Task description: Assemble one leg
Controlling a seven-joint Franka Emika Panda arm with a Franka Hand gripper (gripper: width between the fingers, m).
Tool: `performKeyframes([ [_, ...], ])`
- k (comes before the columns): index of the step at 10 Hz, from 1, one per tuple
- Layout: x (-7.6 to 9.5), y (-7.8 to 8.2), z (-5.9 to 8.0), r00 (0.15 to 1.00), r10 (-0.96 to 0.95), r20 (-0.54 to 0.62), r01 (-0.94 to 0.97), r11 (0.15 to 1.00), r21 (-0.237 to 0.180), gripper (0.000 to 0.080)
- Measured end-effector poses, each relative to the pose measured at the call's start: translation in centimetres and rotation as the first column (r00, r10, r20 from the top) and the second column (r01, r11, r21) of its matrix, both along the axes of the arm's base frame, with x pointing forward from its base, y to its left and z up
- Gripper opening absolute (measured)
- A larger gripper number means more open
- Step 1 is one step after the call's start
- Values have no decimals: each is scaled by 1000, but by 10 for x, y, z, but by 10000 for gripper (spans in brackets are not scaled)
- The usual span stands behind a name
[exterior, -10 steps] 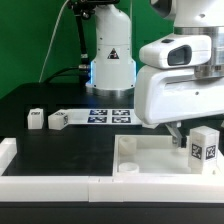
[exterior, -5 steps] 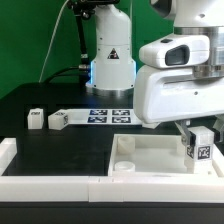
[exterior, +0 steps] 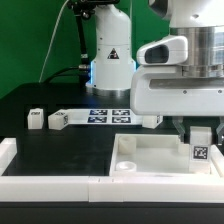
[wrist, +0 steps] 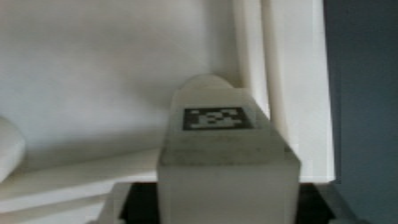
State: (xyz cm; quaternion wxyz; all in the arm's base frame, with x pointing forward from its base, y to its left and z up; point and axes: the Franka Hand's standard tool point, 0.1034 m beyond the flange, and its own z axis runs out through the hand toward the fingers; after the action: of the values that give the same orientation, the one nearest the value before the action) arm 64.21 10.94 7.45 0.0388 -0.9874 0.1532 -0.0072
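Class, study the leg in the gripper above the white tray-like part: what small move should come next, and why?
Probably a slow, straight lowering. The gripper holds the leg upright over the tray-like part near its corner on the exterior view's right, and the wrist view shows the leg beside the tray's wall. Whether it sits exactly over a socket cannot be told, so lowering gently seems wise.

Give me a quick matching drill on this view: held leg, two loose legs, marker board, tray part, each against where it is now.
Things:
1. held leg
2. loose legs
3. marker board
4. tray part

Places:
A. flat on the black table, in front of the robot base
B. side by side on the table at the exterior view's left
C. in the gripper, over the tray part's right side in the exterior view
D. front of the table, round socket showing

Pairs: 1-C, 2-B, 3-A, 4-D
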Motion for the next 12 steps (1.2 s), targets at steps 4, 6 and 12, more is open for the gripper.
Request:
performKeyframes([
  [4,-1,-11,0,937,-350,-16,350,937,-24,307],
  [6,-1,-15,0,886,-463,-14,462,886,-39,311],
  [12,-3,-18,-1,845,-535,-22,534,844,-45,629],
])
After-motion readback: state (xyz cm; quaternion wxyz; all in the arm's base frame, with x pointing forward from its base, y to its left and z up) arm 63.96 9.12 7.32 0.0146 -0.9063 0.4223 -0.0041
